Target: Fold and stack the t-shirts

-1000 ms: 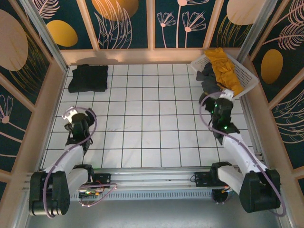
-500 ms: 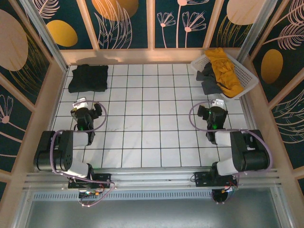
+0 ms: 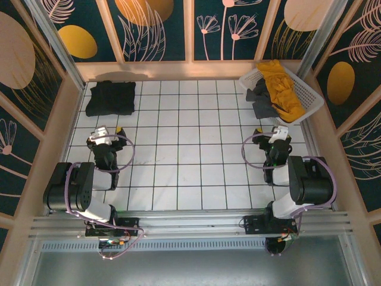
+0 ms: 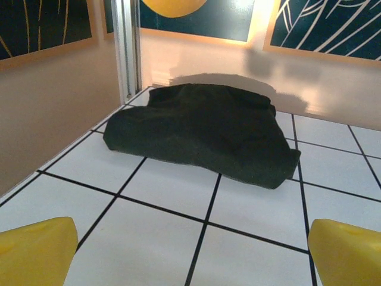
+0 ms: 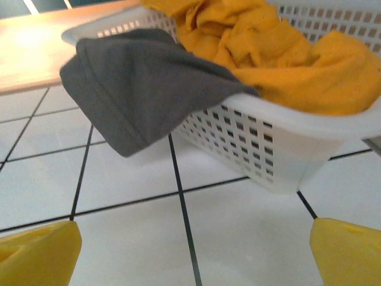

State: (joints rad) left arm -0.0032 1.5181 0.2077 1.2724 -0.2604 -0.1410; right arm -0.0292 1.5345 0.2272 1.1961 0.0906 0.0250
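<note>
**A:** Step in hand?

**B:** Between shirts, I judge. The black t-shirt [image 3: 111, 98] lies folded in the far-left corner of the tiled table [image 3: 190, 155]. The mustard t-shirt [image 5: 268, 53] is heaped in the white slotted basket [image 5: 271, 149] at far right, and the grey t-shirt [image 5: 131, 89] hangs over its rim toward the tiles.

**A:** Grippers?

**B:** The left gripper [image 4: 190, 262] has its fingers spread wide, holds nothing, and faces the black shirt from well apart. The right gripper [image 5: 190, 259] is likewise spread and empty, near the basket.

**A:** Next move?

**B:** Probably the right arm takes the grey overhang. That needs a pinch on the hanging edge and a pull onto bare tiles without dragging the basket.

**A:** Unclear?

**B:** How much of the grey shirt sits under the mustard one. The black shirt's far edge is in plain view.
</note>
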